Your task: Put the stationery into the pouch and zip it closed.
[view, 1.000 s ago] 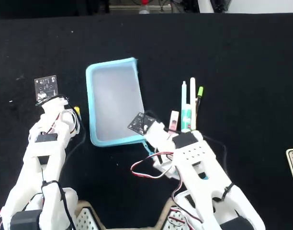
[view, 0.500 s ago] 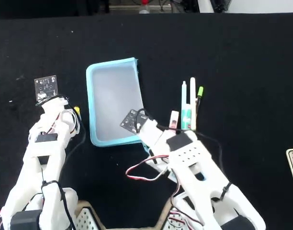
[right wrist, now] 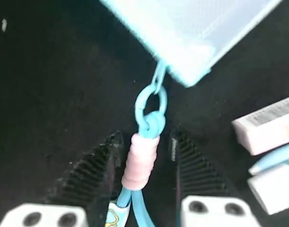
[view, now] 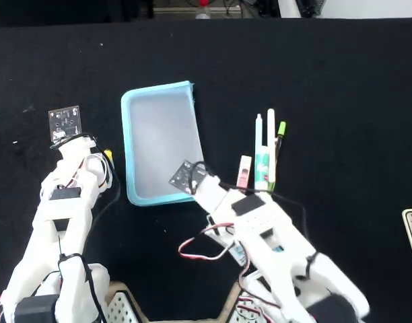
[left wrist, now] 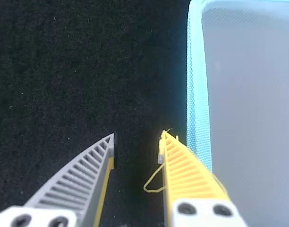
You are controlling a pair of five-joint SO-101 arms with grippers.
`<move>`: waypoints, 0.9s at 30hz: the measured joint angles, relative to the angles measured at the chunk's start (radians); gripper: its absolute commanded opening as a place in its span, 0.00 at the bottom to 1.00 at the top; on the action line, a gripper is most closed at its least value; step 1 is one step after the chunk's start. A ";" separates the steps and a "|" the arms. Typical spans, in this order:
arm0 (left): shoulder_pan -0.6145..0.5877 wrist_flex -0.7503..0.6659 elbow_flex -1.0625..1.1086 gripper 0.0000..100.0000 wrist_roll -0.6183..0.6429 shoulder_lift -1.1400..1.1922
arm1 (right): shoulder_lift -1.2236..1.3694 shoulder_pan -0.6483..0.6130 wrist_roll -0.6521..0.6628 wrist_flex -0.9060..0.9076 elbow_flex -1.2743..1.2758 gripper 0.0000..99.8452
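Black table w/ pouch lying flat, long axis running away from the arms; looks empty. Stationery (pens + small eraser) lies just beside it on the R side, parallel, not in yet. L gripper sits beside pouch's other long edge, jaws apart, holding nothing. R gripper is at pouch's near corner, jaws apart, straddling the zip pull w/o clamping it. Key relation: the pull runs straight from that corner back btw the R jaws, in line w/ the claw, pouch dead ahead. R arm is clearly nearer; prob. only needs to close on the pink bead.
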 measured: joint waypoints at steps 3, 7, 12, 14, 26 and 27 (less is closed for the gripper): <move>0.000 0.000 0.000 0.16 0.000 0.000 | 0.071 0.000 0.000 0.011 -0.043 0.03; 0.000 0.000 0.000 0.16 0.000 0.000 | 0.130 0.005 0.005 0.005 -0.094 0.01; 0.000 0.000 0.000 0.16 0.000 0.000 | 0.118 0.003 0.043 0.109 -0.183 0.01; 0.000 0.000 0.000 0.16 0.000 0.000 | 0.087 0.003 0.060 0.181 -0.262 0.01; 0.103 0.000 0.003 0.16 0.000 0.000 | 0.037 0.003 0.072 0.259 -0.531 0.01; 0.106 0.000 0.011 0.16 0.000 0.000 | 0.037 0.003 0.072 0.259 -0.546 0.01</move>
